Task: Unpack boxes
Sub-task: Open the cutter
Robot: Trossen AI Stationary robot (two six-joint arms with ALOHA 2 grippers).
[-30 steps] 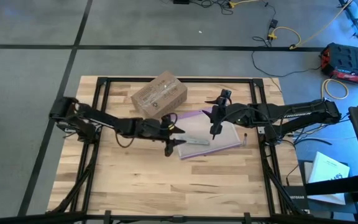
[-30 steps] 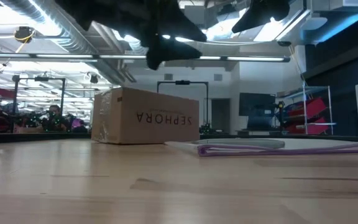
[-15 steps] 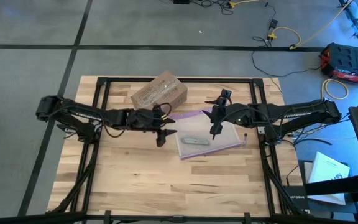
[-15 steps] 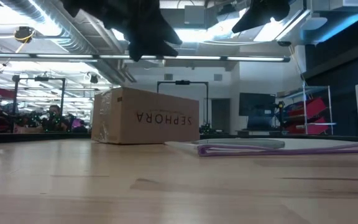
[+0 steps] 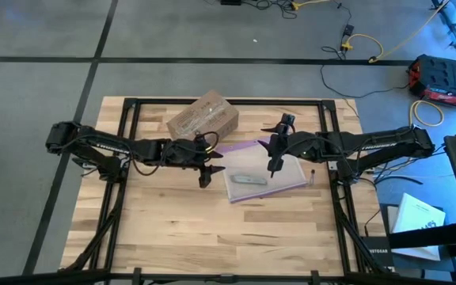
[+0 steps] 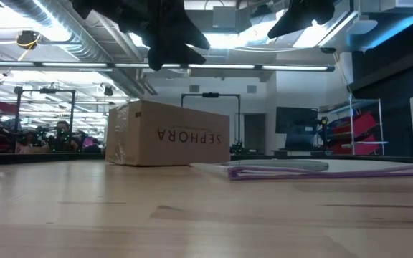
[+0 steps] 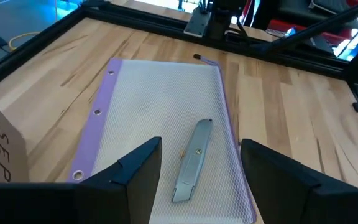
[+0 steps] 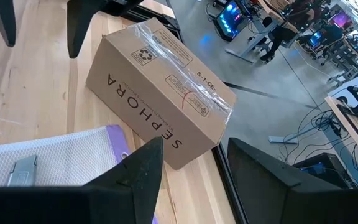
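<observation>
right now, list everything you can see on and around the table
box: one, brown cardboard, taped shut, SEPHORA lettering, far middle of the table
mesh bag: one, clear with purple edge, flat beside the box
knife tool: one, grey, lying on the bag
table: one, pale wood, black frame
case: one, red and black, on the floor at far right
left gripper: one, dark, open, empty, above the table by the bag's edge
right gripper: one, dark, open, empty, above the bag
</observation>
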